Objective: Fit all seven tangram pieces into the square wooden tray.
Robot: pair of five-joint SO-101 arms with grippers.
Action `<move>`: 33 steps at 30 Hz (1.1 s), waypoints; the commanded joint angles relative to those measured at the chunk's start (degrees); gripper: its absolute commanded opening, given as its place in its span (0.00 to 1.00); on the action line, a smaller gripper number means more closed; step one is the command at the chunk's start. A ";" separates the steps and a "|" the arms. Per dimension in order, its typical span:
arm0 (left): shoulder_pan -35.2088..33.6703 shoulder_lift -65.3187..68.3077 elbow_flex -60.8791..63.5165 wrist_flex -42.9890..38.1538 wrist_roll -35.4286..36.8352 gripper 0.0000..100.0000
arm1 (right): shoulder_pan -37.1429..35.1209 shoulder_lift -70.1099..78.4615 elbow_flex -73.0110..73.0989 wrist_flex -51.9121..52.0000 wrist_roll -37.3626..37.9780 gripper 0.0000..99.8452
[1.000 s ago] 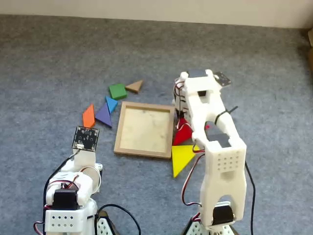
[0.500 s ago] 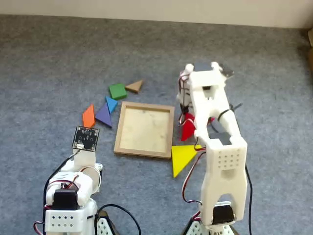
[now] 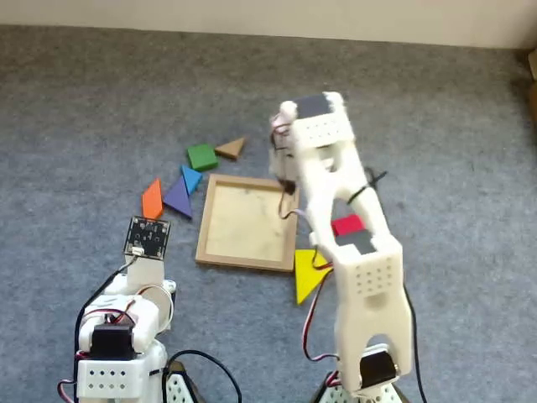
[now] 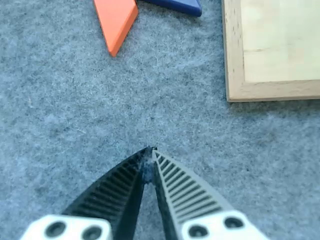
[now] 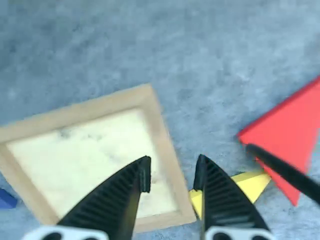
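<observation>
Likely a robotics lab: two white robot arms (image 3: 369, 285) stand on a grey felt-covered desk (image 3: 445, 109) below a pale wall (image 3: 252, 15).

Surface: grey, felt-like carpet (image 3: 101, 101), nubby and uniform, spreads across the work area.
Far edge: a pale cream band (image 3: 252, 15) runs along the top of the high view, possibly a wall or skirting.
Right margin: a sliver of a brown object (image 3: 534, 71), too cropped to identify.
Light: soft and even, with faint shadows.
</observation>
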 commanded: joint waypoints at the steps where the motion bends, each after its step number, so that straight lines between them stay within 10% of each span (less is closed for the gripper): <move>1: -0.57 0.13 1.19 0.18 0.18 0.01 | -1.19 -1.71 -3.30 1.10 1.05 0.14; 7: -0.57 0.13 1.19 0.18 0.18 0.01 | 2.86 -2.68 -3.12 1.89 2.90 0.14; 16: -0.57 0.13 1.19 0.18 0.18 0.01 | 8.57 -19.82 8.92 1.80 29.71 0.01; 33: -0.57 0.13 1.19 0.18 0.18 0.01 | 17.36 -44.26 52.97 -27.56 24.70 0.00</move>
